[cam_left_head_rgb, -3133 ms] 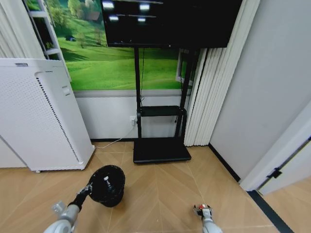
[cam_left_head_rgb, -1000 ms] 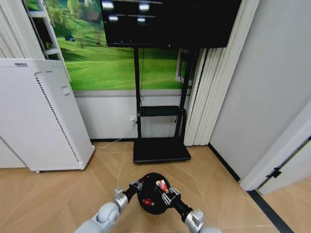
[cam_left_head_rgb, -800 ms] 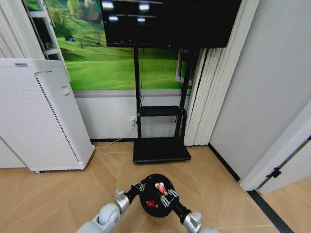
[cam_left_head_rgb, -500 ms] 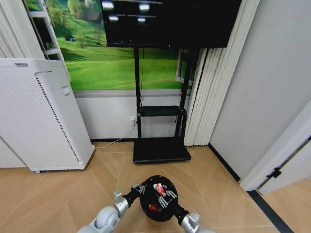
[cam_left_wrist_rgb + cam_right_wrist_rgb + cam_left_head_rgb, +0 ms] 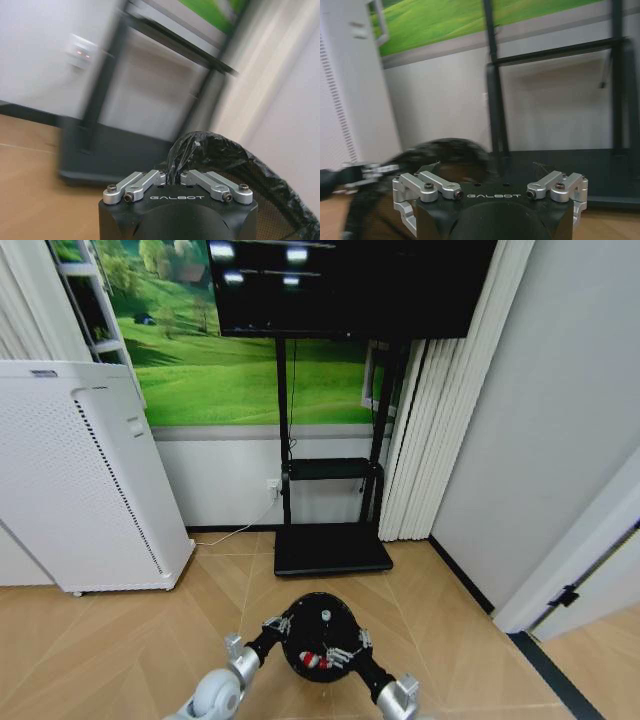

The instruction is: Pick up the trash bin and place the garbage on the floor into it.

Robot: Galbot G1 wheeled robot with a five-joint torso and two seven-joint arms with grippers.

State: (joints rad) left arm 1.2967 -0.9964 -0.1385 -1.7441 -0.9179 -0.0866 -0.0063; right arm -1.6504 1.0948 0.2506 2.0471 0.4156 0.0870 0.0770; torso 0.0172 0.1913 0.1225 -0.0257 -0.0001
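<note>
The trash bin [image 5: 318, 632], black and round with a black liner, is over the floor [image 5: 110, 640] in front of me. My left gripper [image 5: 272, 627] is shut on the liner at the bin's left rim; in the left wrist view its fingers pinch a fold of black plastic [image 5: 176, 162] beside the mesh side [image 5: 245, 175]. My right gripper [image 5: 345, 652] hovers open over the bin's near-right rim, its fingers [image 5: 406, 202] spread wide with nothing between them. Inside the bin lie red garbage [image 5: 314, 662] and a small white round piece [image 5: 326, 616].
A black TV stand base [image 5: 330, 548] sits on the floor just beyond the bin. The tall white perforated appliance [image 5: 80, 480] stands at the left. A wall [image 5: 560, 420] and a door frame [image 5: 570, 550] close off the right side.
The right gripper held a red-and-white scrap above the bin; now it is open and empty. The left gripper stays shut on the rim.
</note>
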